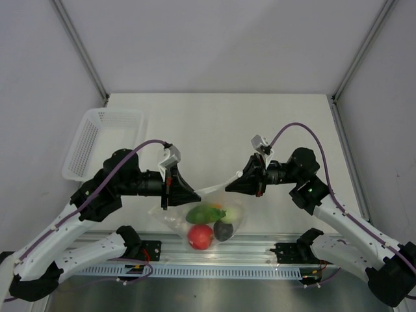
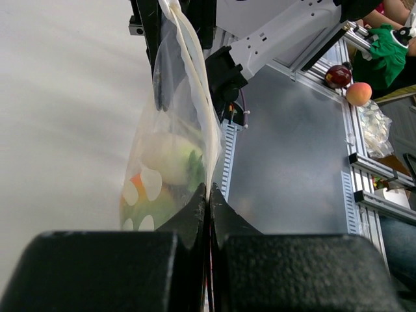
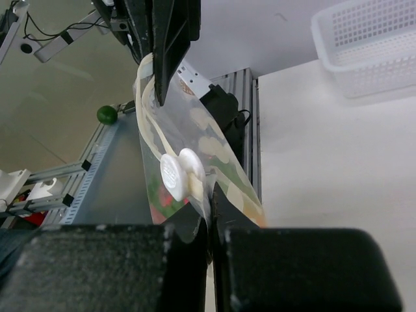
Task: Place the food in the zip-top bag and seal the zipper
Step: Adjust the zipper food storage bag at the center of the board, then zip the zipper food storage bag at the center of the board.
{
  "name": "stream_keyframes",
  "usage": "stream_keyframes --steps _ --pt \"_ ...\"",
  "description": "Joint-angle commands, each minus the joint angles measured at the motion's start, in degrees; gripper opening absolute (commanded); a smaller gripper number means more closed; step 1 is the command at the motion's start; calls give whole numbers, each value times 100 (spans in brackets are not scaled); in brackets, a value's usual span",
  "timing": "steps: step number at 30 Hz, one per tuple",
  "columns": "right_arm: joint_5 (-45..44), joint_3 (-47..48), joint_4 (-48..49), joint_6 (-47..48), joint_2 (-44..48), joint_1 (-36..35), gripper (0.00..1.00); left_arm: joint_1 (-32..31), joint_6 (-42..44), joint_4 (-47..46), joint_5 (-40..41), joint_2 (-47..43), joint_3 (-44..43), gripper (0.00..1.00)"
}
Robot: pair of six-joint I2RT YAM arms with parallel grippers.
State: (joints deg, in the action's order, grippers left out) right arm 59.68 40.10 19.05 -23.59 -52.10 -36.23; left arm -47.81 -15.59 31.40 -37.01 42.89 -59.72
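Top external, zip-top bag [image 1: 209, 197] strung between fingers [image 1: 179, 188]

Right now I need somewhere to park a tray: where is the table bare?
Bare: the far table, from the basket to the right edge. Crowded: the near middle, where the left end effector and right end effector pinch the zip-top bag.

R claw [image 3: 209, 203] pinched shut on zip-top bag [image 3: 218, 159] top edge, just beside white slider [image 3: 175, 174] on zipper [image 3: 148, 114]. L claw [image 3: 159, 88] grips far end; bag hangs btwn them. Red & green food [image 3: 162, 198] shows thru plastic. White perforated basket [image 3: 370, 52] on surface [image 3: 325, 162], upper right.
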Motion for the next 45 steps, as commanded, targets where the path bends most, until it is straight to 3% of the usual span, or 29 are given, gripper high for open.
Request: stream_keyframes --steps 1,3,4,6,9,11,15,23,34,40,45 --pt "-289 25 64 39 -20 28 0 79 -75 -178 176 -79 31 1" --pt "-360 7 46 -13 -29 28 0 79 -75 -108 474 -53 22 10" --pt "-413 -2 55 -40 -46 28 0 79 -84 -73 589 -44 31 35" --pt "-440 -2 55 -84 -64 28 0 79 -102 -46 878 -27 48 62" --pt "-422 16 64 -154 -169 28 0 79 -145 -221 1012 8 57 89" --pt "-404 42 29 -172 -257 37 0 79 -163 -283 1056 96 14 99" --pt "-457 270 -383 -93 -450 28 0 53 -146 -494 977 578 -118 99" --pt "-624 947 -2105 461 -758 19 0 -237 4 -1100 1091 1045 -13 99" --pt "-212 1246 -2739 969 -960 -174 0 -273 118 -1232 565 1555 49 99" --pt "-62 1413 -3152 1287 -952 -165 0 -246 180 -996 -402 1915 -57 78" --pt "-62 1466 -3311 1428 -952 -157 0 -237 136 -934 -324 1793 101 56"
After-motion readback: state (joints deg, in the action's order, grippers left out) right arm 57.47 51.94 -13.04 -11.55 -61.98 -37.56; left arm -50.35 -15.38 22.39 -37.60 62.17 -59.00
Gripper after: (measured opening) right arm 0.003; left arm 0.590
